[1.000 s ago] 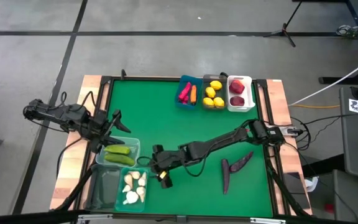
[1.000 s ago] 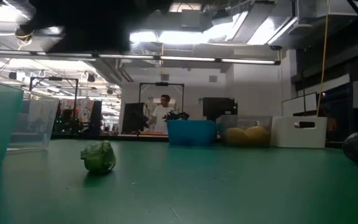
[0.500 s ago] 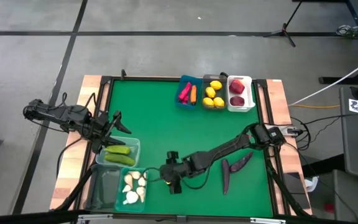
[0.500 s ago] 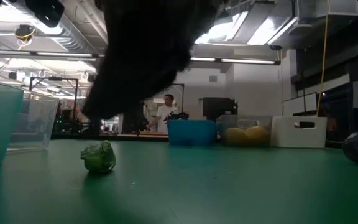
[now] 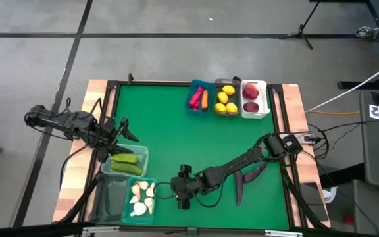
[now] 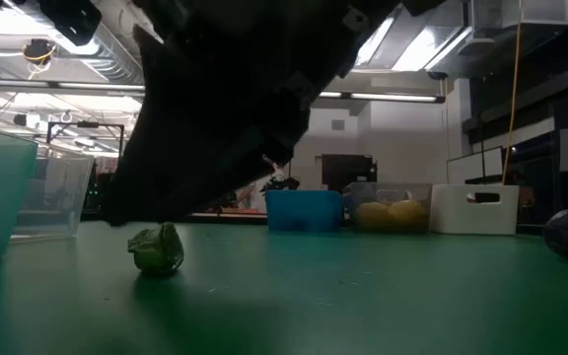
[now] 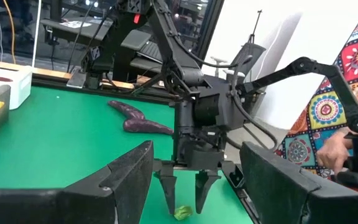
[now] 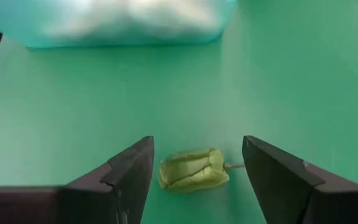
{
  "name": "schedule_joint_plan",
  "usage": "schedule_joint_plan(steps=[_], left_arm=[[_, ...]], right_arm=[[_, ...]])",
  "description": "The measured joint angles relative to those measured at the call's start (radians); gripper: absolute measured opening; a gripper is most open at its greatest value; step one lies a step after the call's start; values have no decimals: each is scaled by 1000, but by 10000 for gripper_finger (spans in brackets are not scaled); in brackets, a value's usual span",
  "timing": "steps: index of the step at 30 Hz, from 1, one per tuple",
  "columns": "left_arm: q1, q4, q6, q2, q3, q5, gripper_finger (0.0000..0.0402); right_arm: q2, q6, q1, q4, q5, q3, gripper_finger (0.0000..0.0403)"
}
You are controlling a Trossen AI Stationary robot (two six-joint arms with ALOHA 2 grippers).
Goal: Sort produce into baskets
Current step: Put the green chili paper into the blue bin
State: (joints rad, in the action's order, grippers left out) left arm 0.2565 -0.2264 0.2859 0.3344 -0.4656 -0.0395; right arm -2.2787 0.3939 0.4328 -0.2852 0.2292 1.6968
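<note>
A small lumpy green toy vegetable (image 8: 193,169) lies on the green mat near the table's front edge, also visible in the low view (image 6: 158,249) and the left wrist view (image 7: 182,213). My right gripper (image 5: 183,195) stands open just above it, pointing slantwise down, one finger on each side and apart from it. My left gripper (image 5: 125,128) waits open and level at the table's left, above the pale clear basket (image 5: 137,153) holding green cucumbers (image 5: 125,162). Two dark purple eggplants (image 5: 239,184) lie on the mat at the right.
A teal basket (image 5: 151,180) with white garlic and a dark clear basket (image 5: 109,197) stand at the front left, close to my right gripper. At the far edge stand a blue basket (image 5: 196,85), a grey-clear one with lemons (image 5: 226,99) and a white one with apples (image 5: 253,99).
My right gripper has gone toward the table's near edge and down, rolling its wrist, until its open fingers stand on either side of the green vegetable. The vegetable has stayed where it was.
</note>
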Motion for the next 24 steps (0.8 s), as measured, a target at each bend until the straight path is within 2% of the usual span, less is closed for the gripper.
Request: schedule_joint_plan(steps=[4,12,18,24], left_arm=[[0,0,-3,0,0,0,237],[0,0,-4,0,0,0,237],[0,0,-5,0,0,0,237],[0,0,-6,0,0,0,237]], right_arm=[[1,3,1,-4,25,1,243],[1,48,0,4,7,-43,243],[1,100,-1,125,-19,-103,243],[2,118,-1,133,-21,-109,225]])
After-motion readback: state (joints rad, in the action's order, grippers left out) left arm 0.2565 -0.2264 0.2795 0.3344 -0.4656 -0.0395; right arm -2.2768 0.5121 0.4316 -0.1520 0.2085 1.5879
